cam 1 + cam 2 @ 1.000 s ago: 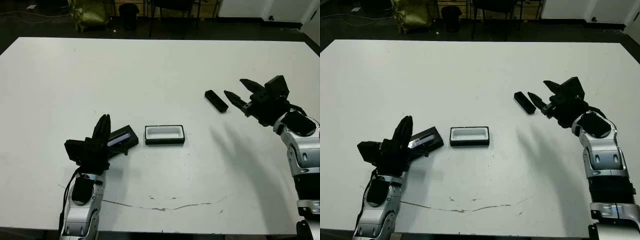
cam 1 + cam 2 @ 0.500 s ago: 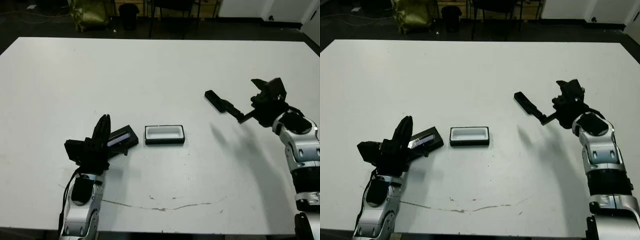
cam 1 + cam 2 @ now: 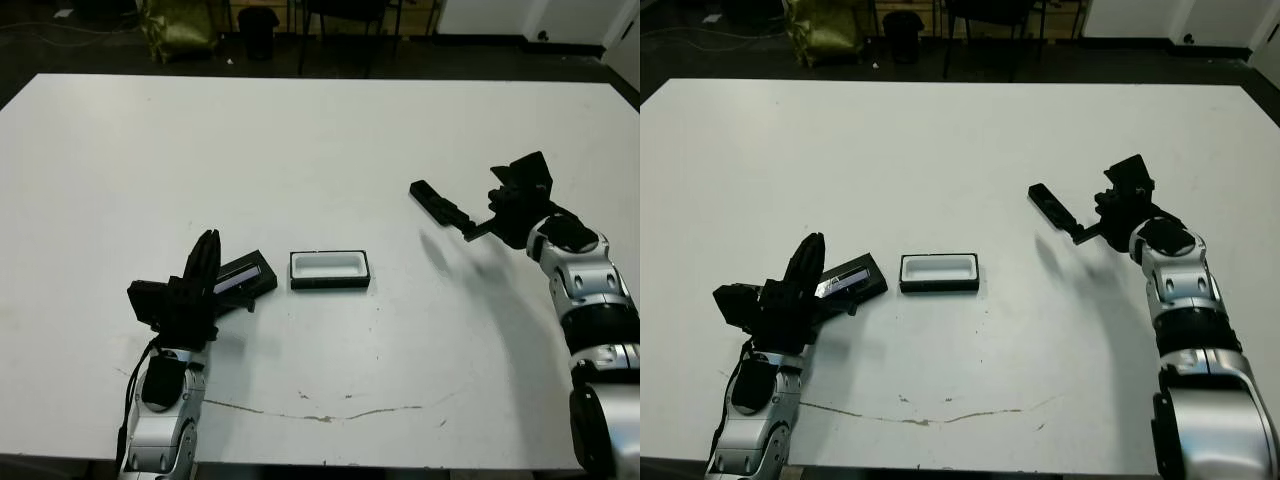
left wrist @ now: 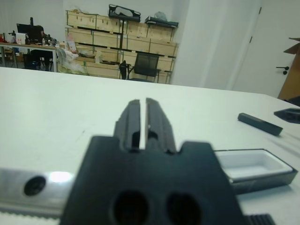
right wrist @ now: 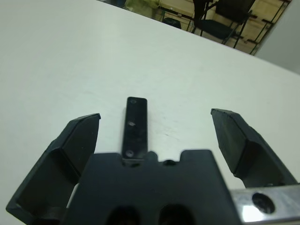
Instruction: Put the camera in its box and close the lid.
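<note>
The white table fills the view, a thin crack line running along its near edge. On the robot's left, the left gripper points away over the table, its two black fingers pressed together with only a sliver between them, gripping nothing. Just beside its tips lies the lid, flat on the table, its glossy strip catching light. Right of that, a little apart, sits the box, open, white lining showing and nothing inside. Over on the robot's right, well apart from the box, the right gripper is low at the table, jaws spread wide. And there's the camera, lying flat beyond and below those open fingers, its near end well clear of the gripper body; neither finger touches it.
</note>
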Motion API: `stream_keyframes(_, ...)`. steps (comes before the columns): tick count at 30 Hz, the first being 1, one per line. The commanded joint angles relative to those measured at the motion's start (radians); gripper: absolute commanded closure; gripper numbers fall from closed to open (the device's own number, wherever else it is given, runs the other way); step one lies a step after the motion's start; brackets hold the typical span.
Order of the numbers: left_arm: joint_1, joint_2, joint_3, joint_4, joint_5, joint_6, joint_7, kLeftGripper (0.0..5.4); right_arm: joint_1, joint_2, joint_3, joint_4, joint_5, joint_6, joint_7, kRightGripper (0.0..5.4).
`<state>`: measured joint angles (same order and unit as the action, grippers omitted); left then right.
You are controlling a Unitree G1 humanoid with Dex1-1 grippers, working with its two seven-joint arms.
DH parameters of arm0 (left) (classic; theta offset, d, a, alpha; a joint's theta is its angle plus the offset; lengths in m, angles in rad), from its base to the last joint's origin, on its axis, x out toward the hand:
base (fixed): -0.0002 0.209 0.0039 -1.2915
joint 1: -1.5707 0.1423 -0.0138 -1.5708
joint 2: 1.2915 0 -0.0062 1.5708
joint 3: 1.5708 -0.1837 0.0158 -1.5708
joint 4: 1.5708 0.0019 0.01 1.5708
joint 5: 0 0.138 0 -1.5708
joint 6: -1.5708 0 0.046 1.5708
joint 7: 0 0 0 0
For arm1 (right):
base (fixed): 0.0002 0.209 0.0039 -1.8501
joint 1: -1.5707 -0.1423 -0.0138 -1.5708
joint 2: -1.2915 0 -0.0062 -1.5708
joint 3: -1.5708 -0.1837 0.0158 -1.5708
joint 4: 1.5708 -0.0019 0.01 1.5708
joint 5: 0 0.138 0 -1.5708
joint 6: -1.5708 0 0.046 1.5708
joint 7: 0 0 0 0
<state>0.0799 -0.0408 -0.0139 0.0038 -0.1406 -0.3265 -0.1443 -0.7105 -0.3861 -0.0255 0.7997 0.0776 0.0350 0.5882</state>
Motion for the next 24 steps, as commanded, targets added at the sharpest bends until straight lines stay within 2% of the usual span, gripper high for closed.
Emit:
stream_keyframes(1,0.009,0.007,0.004,0.014,0.002,0.006,-0.003,5.40,-0.019,0.013,0.004,0.053,-0.005,-0.002,0.014,0.02)
stream_keyframes(9,0.011,0.008,0.006,0.012,-0.009,0.016,-0.007,5.40,-0.049,0.041,0.010,0.104,-0.009,0.002,0.010,0.02)
stream_keyframes(16,0.014,0.009,0.004,0.001,-0.004,0.030,-0.005,5.40,-0.067,0.038,0.050,0.153,-0.076,-0.034,-0.022,0.02)
stream_keyframes(24,0.011,0.007,0.009,0.012,-0.007,0.017,-0.013,5.40,-0.090,0.043,0.056,0.223,-0.107,-0.043,-0.047,0.02)
